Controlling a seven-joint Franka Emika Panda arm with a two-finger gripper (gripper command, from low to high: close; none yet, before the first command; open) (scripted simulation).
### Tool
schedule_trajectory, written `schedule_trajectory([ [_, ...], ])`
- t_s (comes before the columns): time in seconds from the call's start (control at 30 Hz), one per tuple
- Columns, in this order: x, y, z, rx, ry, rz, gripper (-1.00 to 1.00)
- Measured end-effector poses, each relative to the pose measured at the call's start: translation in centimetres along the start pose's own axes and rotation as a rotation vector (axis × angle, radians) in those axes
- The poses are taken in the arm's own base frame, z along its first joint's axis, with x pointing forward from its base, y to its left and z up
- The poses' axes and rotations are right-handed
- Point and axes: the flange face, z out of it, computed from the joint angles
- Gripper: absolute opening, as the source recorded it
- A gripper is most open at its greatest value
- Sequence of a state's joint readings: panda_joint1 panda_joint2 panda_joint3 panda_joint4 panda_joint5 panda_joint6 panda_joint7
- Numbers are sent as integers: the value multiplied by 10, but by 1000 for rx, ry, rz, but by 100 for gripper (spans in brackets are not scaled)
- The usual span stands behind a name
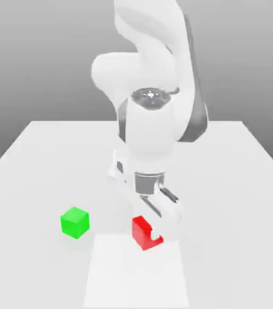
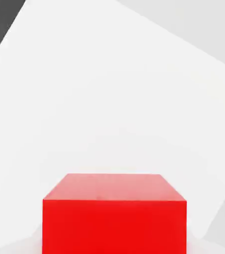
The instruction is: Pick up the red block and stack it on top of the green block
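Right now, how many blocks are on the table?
2. The green block sits alone toward the exterior view's left; the red block is to its right, at the gripper. More may hide behind the arm.

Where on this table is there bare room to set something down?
Bare: the table on the exterior view's right, the far strip behind the arm, and the corner left of the green block. Crowded: around the red block, where the gripper sits.

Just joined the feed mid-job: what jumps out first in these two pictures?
The big white arm comes down over the middle of the pale table, its hand shut on the red block near the front edge. The green block sits alone, apart, toward the exterior view's left of it.
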State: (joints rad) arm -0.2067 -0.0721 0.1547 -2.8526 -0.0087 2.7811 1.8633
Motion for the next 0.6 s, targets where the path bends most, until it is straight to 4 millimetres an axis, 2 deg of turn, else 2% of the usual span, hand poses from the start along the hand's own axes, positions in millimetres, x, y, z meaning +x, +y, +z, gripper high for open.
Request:
schedule_trajectory([
  [0.1, 69, 7, -14, -2, 9, 126, -100],
  [0.17, 113, 20, -21, -4, 4, 216, -100],
  [0.23, 145, 35, -24, -4, -7, 288, -100],
  [0.33, 156, 39, -7, -4, -11, 313, -100],
  [0.5, 156, 41, 32, -4, -13, 316, -100],
  [0.53, 156, 41, 37, -4, -12, 315, 100],
  [0.6, 156, 41, 37, -4, -12, 316, 100],
])
